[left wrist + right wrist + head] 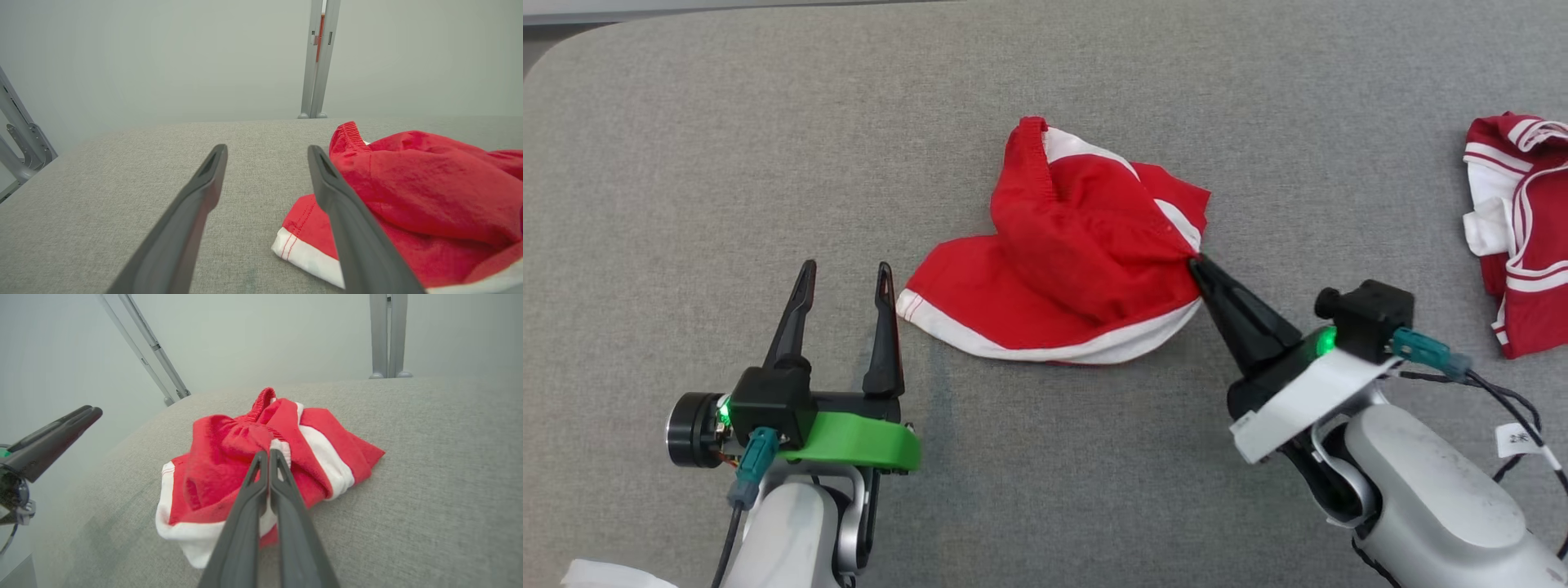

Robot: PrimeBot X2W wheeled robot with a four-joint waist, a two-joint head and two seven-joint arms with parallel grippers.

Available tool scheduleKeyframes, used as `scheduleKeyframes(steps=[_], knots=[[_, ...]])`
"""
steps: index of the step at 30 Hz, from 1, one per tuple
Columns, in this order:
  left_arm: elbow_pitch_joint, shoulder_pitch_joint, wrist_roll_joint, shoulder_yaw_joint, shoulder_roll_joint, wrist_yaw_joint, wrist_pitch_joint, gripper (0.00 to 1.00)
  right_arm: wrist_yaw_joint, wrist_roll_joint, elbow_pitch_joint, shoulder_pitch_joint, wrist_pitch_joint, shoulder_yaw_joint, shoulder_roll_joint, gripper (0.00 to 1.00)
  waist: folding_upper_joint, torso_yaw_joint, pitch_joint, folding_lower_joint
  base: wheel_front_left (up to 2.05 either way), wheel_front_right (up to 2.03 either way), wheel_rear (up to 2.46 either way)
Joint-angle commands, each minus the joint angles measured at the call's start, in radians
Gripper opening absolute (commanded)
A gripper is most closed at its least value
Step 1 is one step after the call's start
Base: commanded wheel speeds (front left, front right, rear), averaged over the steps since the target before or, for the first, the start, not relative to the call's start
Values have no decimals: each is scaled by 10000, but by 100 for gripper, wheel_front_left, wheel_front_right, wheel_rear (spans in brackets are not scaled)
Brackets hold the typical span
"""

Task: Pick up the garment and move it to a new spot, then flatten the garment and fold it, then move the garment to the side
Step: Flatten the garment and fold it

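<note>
— Grey cloth covers the table (686, 122) edge to edge, and the wrist views show a pale wall (163, 61) behind it. Where is the garment?

— The garment (1078, 261) lies in a red heap with white trim near the table's middle, between the two grippers. Its ribbed waistband stands up at the far end. A white-edged hem spreads flat toward the left.

— And the right gripper?

— The right gripper (1194, 261) comes in low from the near right. Its fingers are pressed together with the tips at the garment's right edge. The creases run to that point, so it is pinching a fold there.

— The left one?

— The left gripper (846, 265) is just left of the hem's corner, fingers spread wide over bare cloth and pointing away from the robot. Whether the nearer finger touches the hem, I cannot tell.

— Anything else?

— One other garment (1519, 237), red with white stripes, lies crumpled at the far right, well apart. A grey post (318, 61) stands behind the table's far edge.
</note>
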Motion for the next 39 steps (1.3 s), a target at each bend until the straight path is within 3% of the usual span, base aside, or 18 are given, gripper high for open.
scheduleKeyframes(steps=[1, 7, 11, 14, 20, 22, 31, 39], knots=[[-30, 91, 102, 46, 17, -58, 2, 100, -16, -251, -390, 346, -55, -439, -43, 0, 0, -115, -28, 0, 0, 0, 0], [-11, 125, 198, 89, 22, -138, 2, 100, -15, -1110, -2237, 2247, -60, -2882, 457, 0, 0, -273, -87, 0, 0, 0, 0], [1, 164, 243, 119, 41, -168, 2, 100, -15, -2061, -2651, 3554, -53, -4343, 1096, 0, 0, -360, -137, 0, 0, 0, 0], [57, 152, 262, 82, 38, -240, 2, 100, -15, -2667, -2520, 4081, 43, -4567, 1331, 0, 0, -394, -149, 0, 0, 0, 0], [158, 1, 289, 4, 9, -296, 2, 100, -15, -2823, -2154, 4130, 525, -3454, 1542, 0, 0, -387, -142, 0, 0, 0, 0], [201, -23, 277, -11, 3, -330, 2, 100, -15, -2702, -2093, 3980, 563, -3038, 1542, 100, 0, -365, -170, 0, 0, 0, 0], [273, 257, 277, 97, 2, -235, 2, 100, -16, -2536, -3209, 3620, 80, -2628, 1046, 100, 0, -363, -429, 0, 0, 0, 0], [169, 551, 294, 300, 143, -141, 2, 100, -16, -2682, -3553, 3750, 67, -4406, 541, 100, 0, -575, -717, 0, 0, 0, 0]])
